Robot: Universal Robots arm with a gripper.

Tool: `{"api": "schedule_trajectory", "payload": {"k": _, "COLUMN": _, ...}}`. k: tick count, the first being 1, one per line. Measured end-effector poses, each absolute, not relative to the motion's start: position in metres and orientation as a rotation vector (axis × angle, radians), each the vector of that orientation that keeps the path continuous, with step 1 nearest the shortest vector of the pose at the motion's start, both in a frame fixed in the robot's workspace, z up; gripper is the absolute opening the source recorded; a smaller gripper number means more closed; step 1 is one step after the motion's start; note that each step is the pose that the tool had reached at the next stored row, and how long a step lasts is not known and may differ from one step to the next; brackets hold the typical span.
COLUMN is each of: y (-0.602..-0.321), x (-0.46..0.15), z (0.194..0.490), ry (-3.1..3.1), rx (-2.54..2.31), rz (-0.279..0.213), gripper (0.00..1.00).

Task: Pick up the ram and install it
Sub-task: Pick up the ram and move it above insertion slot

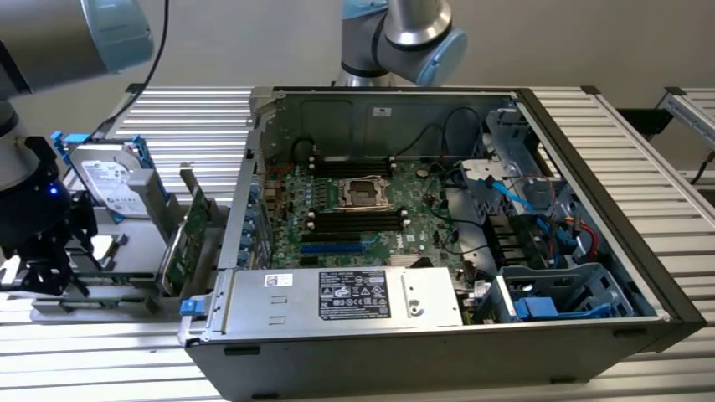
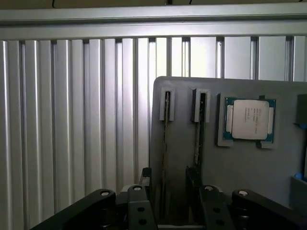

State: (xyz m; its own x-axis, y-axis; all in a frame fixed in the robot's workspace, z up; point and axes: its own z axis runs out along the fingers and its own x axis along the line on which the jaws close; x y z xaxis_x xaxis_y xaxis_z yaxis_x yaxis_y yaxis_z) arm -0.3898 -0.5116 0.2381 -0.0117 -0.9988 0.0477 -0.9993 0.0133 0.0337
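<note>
Two ram sticks stand on edge in slots of a grey holder tray (image 2: 240, 167). The nearer ram (image 2: 166, 124) runs between my black fingers (image 2: 146, 176) in the wrist view, untouched. The other stick (image 2: 199, 124) stands just outside the far finger. My gripper (image 2: 169, 181) is open, straddling the first stick from above. In the exterior view the gripper (image 1: 50, 268) hangs over the tray at the exterior view's left, beside the open computer case (image 1: 447, 368). The motherboard's long black memory slots (image 1: 357, 219) lie inside the case near the CPU socket (image 1: 363, 191).
On the tray also sit a processor chip (image 2: 249, 120), a hard drive (image 1: 112, 180) and a green expansion card (image 1: 190, 243) leaning by the case wall. A power supply (image 1: 347, 293) fills the case's front. Cables and drive cages crowd its right side. Ribbed aluminium table (image 2: 72, 120) surrounds everything.
</note>
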Motion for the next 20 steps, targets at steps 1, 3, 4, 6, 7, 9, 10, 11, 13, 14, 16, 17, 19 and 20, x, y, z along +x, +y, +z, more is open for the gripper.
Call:
{"api": "schedule_trajectory", "payload": {"k": 1, "y": -0.512, "x": -0.390, "z": 0.236, "ry": -2.194, "rx": 2.167, "rz": 0.015, "gripper": 0.42}}
{"api": "schedule_trajectory", "payload": {"k": 3, "y": -0.512, "x": -0.390, "z": 0.233, "ry": -2.194, "rx": 2.167, "rz": 0.015, "gripper": 0.42}}
{"api": "schedule_trajectory", "payload": {"k": 4, "y": -0.512, "x": -0.390, "z": 0.231, "ry": -2.194, "rx": 2.167, "rz": 0.015, "gripper": 0.42}}
{"api": "schedule_trajectory", "payload": {"k": 6, "y": -0.512, "x": -0.390, "z": 0.227, "ry": -2.194, "rx": 2.167, "rz": 0.015, "gripper": 0.42}}
{"api": "schedule_trajectory", "payload": {"k": 7, "y": -0.512, "x": -0.390, "z": 0.225, "ry": -2.194, "rx": 2.167, "rz": 0.015, "gripper": 0.42}}
{"api": "schedule_trajectory", "payload": {"k": 9, "y": -0.512, "x": -0.390, "z": 0.222, "ry": -2.194, "rx": 2.168, "rz": 0.015, "gripper": 0.42}}
{"api": "schedule_trajectory", "payload": {"k": 10, "y": -0.512, "x": -0.390, "z": 0.220, "ry": -2.194, "rx": 2.168, "rz": 0.015, "gripper": 0.42}}
{"api": "schedule_trajectory", "payload": {"k": 11, "y": -0.512, "x": -0.390, "z": 0.218, "ry": -2.193, "rx": 2.168, "rz": 0.015, "gripper": 0.42}}
{"api": "schedule_trajectory", "payload": {"k": 13, "y": -0.512, "x": -0.390, "z": 0.214, "ry": -2.194, "rx": 2.168, "rz": 0.015, "gripper": 0.42}}
{"api": "schedule_trajectory", "payload": {"k": 14, "y": -0.512, "x": -0.390, "z": 0.213, "ry": -2.194, "rx": 2.168, "rz": 0.016, "gripper": 0.42}}
{"api": "schedule_trajectory", "payload": {"k": 16, "y": -0.512, "x": -0.390, "z": 0.209, "ry": -2.194, "rx": 2.169, "rz": 0.016, "gripper": 0.42}}
{"api": "schedule_trajectory", "payload": {"k": 17, "y": -0.512, "x": -0.390, "z": 0.207, "ry": -2.194, "rx": 2.169, "rz": 0.017, "gripper": 0.42}}
{"api": "schedule_trajectory", "payload": {"k": 19, "y": -0.512, "x": -0.390, "z": 0.204, "ry": -2.194, "rx": 2.169, "rz": 0.017, "gripper": 0.42}}
{"api": "schedule_trajectory", "payload": {"k": 20, "y": -0.512, "x": -0.390, "z": 0.202, "ry": -2.194, "rx": 2.169, "rz": 0.017, "gripper": 0.42}}
